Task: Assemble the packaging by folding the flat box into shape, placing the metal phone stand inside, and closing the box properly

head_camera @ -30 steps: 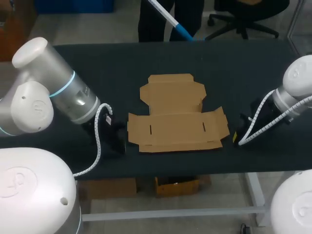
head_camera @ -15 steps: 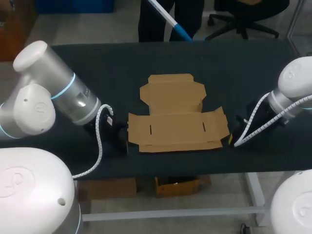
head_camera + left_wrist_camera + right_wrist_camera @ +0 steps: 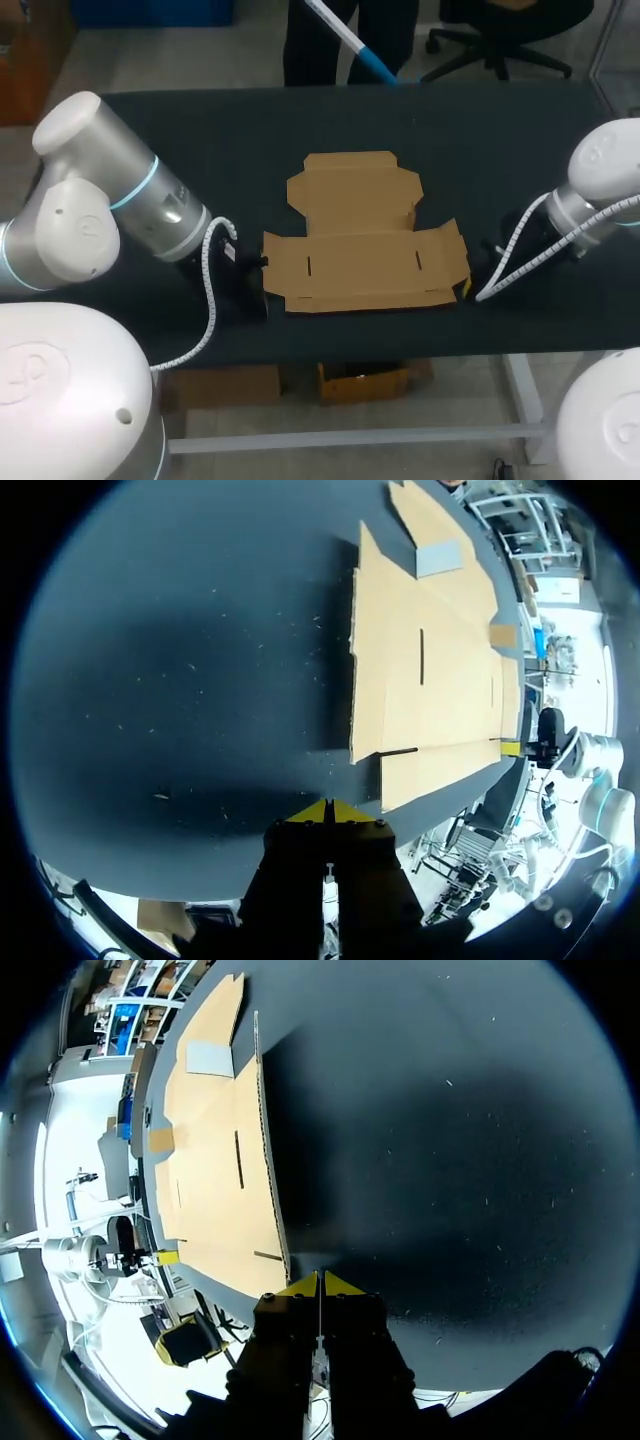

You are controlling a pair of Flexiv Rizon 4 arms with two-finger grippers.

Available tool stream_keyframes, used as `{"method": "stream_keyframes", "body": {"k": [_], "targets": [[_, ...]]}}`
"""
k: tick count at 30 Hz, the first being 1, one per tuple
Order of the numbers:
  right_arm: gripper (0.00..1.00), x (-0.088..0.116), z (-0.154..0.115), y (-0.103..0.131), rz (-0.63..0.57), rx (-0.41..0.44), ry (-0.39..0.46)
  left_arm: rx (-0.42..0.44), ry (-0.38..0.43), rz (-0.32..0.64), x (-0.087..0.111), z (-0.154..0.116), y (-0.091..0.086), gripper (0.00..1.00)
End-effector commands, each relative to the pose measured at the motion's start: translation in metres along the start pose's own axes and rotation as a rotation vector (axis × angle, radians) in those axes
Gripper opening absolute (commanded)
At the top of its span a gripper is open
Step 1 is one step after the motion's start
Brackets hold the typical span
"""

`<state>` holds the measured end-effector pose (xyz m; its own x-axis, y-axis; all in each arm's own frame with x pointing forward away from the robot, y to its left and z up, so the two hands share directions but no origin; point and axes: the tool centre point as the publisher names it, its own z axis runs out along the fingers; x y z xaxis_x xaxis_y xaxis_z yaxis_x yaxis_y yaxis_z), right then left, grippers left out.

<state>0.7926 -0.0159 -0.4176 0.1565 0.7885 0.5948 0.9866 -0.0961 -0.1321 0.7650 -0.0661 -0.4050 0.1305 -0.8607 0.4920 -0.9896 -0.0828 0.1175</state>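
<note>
Presently, the dark table [image 3: 180,130] shows a matte top flecked with fine pale specks. The flat box [image 3: 365,245] lies unfolded near the table's middle, closer to the near edge. Its long axis runs side to side between the two arms, and a narrower panel with notched corners reaches toward the far edge. It is plain brown cardboard, creased, with two short slits in the wide panel. The left gripper [image 3: 326,812] sits low just beside the box's left end, yellow tips pressed together, holding nothing. The right gripper [image 3: 320,1283] sits just beside the right end, likewise clenched and empty.
</note>
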Motion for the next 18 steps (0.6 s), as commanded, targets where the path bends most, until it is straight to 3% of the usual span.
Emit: {"method": "stream_keyframes", "body": {"k": [1,18], "targets": [[0.00,0.0010,0.0010,-0.0003,-0.002,0.005,0.011,0.000,-0.001,-0.004,0.0009,0.0054,-0.0009,0.00],[0.00,0.0029,0.0095,-0.0097,-0.015,0.014,0.008,-0.023,-0.003,0.001,0.0021,0.0150,-0.0016,0.00]]}}
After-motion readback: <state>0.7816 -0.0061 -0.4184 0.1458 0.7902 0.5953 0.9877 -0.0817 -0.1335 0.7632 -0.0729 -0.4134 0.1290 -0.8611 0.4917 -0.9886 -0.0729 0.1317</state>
